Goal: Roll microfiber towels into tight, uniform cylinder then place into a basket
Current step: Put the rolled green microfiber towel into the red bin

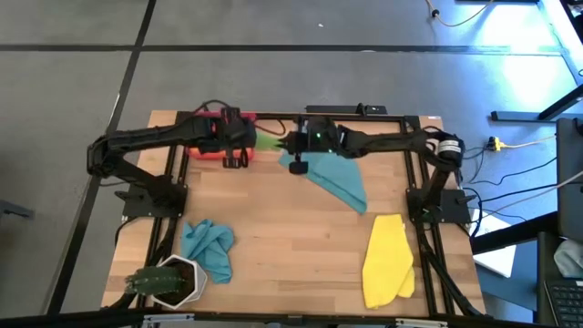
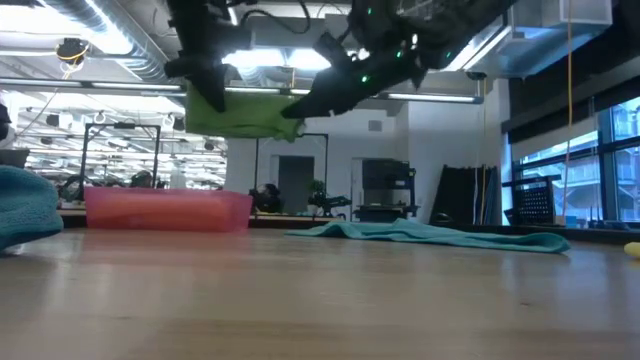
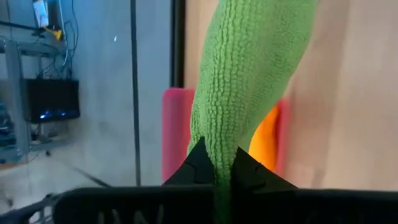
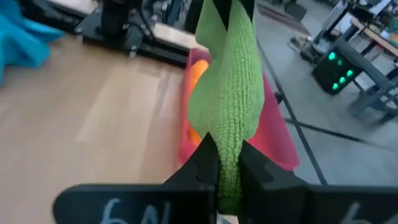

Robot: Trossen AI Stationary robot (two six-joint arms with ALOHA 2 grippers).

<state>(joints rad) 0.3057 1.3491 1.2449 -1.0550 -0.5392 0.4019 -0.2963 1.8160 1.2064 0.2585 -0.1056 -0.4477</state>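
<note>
A pale wooden bench (image 1: 291, 237) stands on a grey floor (image 1: 273, 82) crossed by dark seams. Cables, one of them yellow (image 1: 524, 143), trail over the floor beside the bench's right edge, and bright light (image 1: 510, 23) washes across the far right corner. Seen level across the bench, the room behind is an open workshop: exposed ducts and pipes (image 2: 90, 40) run along the ceiling beside long strip lights (image 2: 60, 88), tall windows (image 2: 575, 170) line the right-hand wall, and dark metal frames and racks (image 2: 385, 190) stand against the white back wall (image 2: 430, 140). A black box (image 3: 53, 99) with small lit points sits on shelving nearby.
</note>
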